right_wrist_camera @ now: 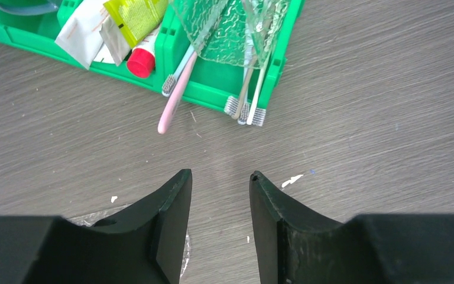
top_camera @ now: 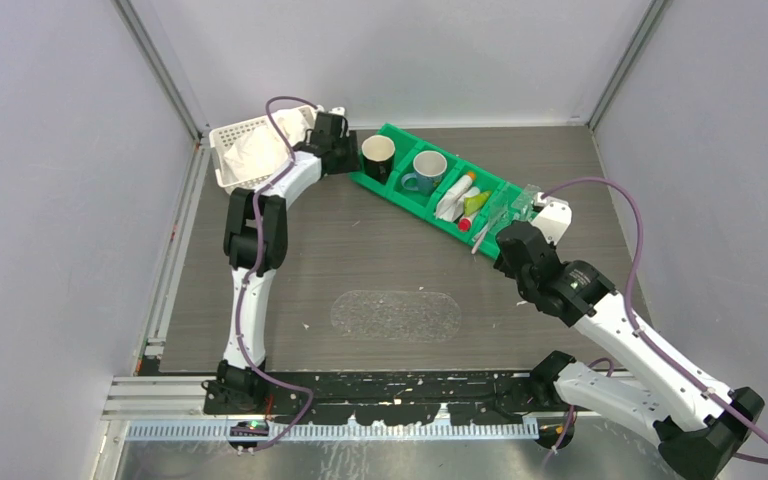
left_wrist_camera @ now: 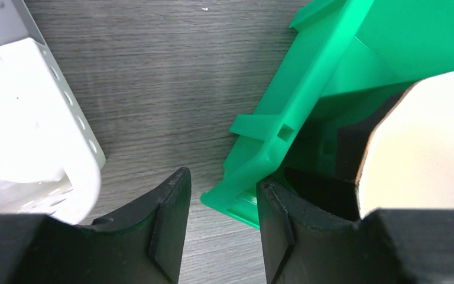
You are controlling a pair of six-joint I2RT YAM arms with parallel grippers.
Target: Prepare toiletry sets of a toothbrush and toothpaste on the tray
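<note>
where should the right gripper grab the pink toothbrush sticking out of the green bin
Probably the bare handle end of the pink toothbrush, which juts out past the green bin's near wall. Its upper part lies under a clear textured sheet, close beside another brush. Bring the right gripper in from the table side, with its fingers across the slim shaft.

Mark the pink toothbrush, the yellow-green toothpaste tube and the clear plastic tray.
Slim pink toothbrush (right_wrist_camera: pixel 175 97), right wrist view, on its handle.
Yellow-green toothpaste tube (right_wrist_camera: pixel 133 16), right wrist view, on its body.
Flat clear plastic tray (top_camera: pixel 395 315), top external view, on its bare middle.
</note>
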